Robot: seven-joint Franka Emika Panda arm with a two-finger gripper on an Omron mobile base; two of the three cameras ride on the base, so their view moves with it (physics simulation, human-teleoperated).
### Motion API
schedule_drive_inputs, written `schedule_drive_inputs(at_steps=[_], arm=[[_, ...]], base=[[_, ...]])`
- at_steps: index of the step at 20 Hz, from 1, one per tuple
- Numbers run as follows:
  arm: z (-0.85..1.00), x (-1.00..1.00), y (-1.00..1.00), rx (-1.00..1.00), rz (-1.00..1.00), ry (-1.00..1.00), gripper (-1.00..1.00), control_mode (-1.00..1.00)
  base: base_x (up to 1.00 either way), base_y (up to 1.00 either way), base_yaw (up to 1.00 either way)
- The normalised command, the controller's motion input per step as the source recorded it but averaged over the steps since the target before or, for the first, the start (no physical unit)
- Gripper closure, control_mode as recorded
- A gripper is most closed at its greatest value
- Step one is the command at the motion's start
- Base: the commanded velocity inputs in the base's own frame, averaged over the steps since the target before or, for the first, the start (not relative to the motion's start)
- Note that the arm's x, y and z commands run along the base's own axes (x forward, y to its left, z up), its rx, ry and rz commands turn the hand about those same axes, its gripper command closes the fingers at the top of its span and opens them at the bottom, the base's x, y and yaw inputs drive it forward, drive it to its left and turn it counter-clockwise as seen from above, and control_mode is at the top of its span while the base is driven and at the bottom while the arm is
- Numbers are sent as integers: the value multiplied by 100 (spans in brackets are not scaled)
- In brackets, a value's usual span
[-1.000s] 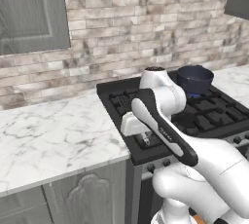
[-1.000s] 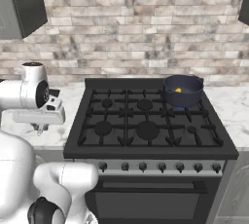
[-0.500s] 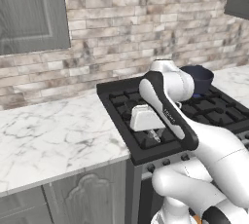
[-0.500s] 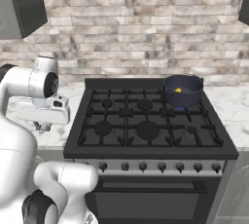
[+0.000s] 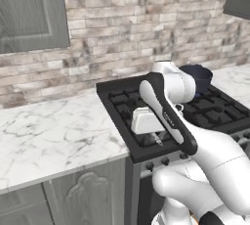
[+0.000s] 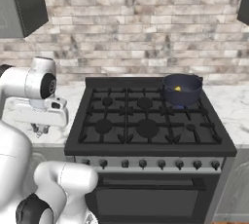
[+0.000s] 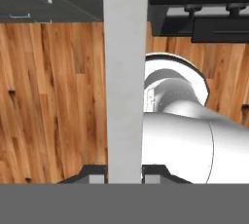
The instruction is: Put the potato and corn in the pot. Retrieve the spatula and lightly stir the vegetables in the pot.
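Marble counter [image 5: 53,136] and a black stove [image 6: 146,121] are seen below a brick wall. Over the floor in front of the stove's left end, the gripper [image 5: 158,140] is clenched, apparently on a thin grey spatula [image 7: 124,77]. Well apart, the pot [image 6: 182,89] sits on the back right burner, something yellow, probably the corn [image 6: 178,89], inside.

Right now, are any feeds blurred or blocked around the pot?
Left base view: soft, and the arm's white elbow covers only the left part of the pot. Right base view: slightly soft but unobstructed, yellow visible inside the pot. Hand view: sharp, a pale upright strip blocks its middle.
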Motion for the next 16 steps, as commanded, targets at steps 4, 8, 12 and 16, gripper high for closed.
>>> schedule_drive_inputs(at_steps=[4,8,12,16], arm=[[0,0,0,0,0,0,100,100],[0,0,0,0,0,0,100,100],[0,0,0,0,0,0,100,100],[0,0,0,0,0,0,100,100]], base=[[-36,-71,-2],[0,-100,-2],[16,-100,-2],[19,-100,0]])
